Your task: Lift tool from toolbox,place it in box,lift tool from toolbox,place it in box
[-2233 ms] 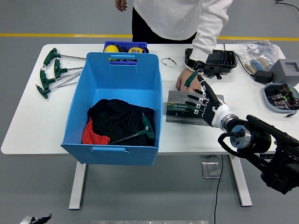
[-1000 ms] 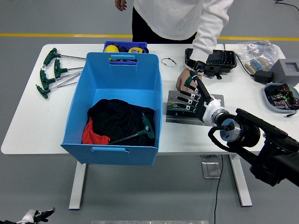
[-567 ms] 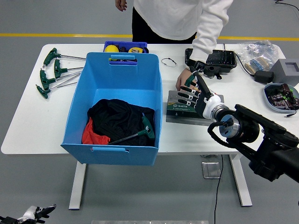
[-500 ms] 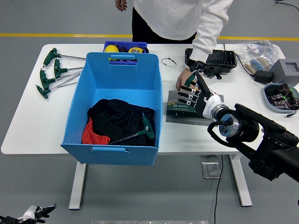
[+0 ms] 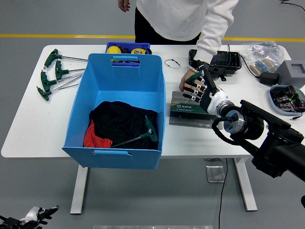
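The grey toolbox tray lies on the white table, right of the big blue box. In the box a green T-handle tool lies on black and red cloth. My right hand is over the far edge of the toolbox, fingers spread, at a green tool handle. A person's hand rests there too, touching or just beside my fingers. I cannot tell who holds the handle. My left hand hangs low at the bottom left, below the table.
Several green T-handle tools lie at the table's left end. A small blue bin stands behind the box. A black case, plastic bags, a grey box and a tray of small parts sit at the right.
My right hand has moved only a little left and forward over the toolbox, still by the person's hand and the green handle.
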Motion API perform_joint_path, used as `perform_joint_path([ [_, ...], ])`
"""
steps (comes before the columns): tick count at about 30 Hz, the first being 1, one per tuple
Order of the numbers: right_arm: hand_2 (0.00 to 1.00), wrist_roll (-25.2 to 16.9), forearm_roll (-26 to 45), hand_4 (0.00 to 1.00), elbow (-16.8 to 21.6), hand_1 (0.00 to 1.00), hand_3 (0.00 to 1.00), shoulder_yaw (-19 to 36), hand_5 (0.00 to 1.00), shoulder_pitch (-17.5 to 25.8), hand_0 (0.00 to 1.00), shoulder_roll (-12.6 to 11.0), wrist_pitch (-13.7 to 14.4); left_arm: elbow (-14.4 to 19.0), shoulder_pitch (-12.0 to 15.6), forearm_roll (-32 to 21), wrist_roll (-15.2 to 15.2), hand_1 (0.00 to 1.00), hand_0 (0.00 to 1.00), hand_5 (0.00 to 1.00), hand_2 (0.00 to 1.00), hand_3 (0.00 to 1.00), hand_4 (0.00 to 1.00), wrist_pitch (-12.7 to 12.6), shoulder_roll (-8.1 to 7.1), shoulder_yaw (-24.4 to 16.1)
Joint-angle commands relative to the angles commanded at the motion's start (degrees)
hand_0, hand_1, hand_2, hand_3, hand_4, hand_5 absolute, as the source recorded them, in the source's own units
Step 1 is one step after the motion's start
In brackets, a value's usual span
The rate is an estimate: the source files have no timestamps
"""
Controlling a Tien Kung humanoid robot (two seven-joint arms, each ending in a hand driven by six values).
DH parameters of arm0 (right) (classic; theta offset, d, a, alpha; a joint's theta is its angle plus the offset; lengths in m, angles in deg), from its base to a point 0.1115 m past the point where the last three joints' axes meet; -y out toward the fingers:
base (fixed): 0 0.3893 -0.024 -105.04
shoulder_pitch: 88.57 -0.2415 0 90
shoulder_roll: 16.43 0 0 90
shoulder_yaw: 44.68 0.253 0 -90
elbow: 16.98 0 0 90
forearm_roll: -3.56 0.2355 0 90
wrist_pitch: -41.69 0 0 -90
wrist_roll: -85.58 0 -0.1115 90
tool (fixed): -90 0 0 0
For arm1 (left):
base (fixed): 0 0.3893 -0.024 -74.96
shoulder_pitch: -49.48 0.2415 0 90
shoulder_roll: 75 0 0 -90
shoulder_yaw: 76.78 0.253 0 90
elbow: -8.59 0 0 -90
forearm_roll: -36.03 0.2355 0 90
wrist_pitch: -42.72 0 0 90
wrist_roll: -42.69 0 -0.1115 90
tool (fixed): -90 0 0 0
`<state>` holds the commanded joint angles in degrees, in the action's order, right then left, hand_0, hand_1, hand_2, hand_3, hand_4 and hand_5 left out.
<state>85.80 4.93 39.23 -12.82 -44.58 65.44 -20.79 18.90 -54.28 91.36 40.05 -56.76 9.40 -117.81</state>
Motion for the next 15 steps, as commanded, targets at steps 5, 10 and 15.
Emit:
perform_joint_path([
  [5, 0.708, -0.1, 0.8, 0.993, 0.2, 0.534, 0.816, 0.8, 0.771, 0.6, 0.566, 0.1, -0.1, 0.0, 0.2, 0.1, 0.0, 0.735, 0.718, 0.638, 0.732, 0.69, 0.696, 0.0, 0.05, -0.1],
  [10, 0.708, -0.3, 1.7, 0.996, 0.5, 0.532, 0.809, 1.2, 0.772, 1.3, 0.565, 0.3, -0.1, 0.0, 0.4, 0.1, 0.0, 0.735, 0.718, 0.638, 0.732, 0.69, 0.697, 0.1, 0.08, 0.1],
  [15, 0.708, -0.5, 2.5, 0.996, 1.2, 0.532, 0.809, 2.2, 0.772, 1.8, 0.565, 0.5, 0.0, 0.0, 0.7, 0.1, -0.1, 0.735, 0.718, 0.638, 0.732, 0.69, 0.697, 0.2, 0.13, 0.3],
])
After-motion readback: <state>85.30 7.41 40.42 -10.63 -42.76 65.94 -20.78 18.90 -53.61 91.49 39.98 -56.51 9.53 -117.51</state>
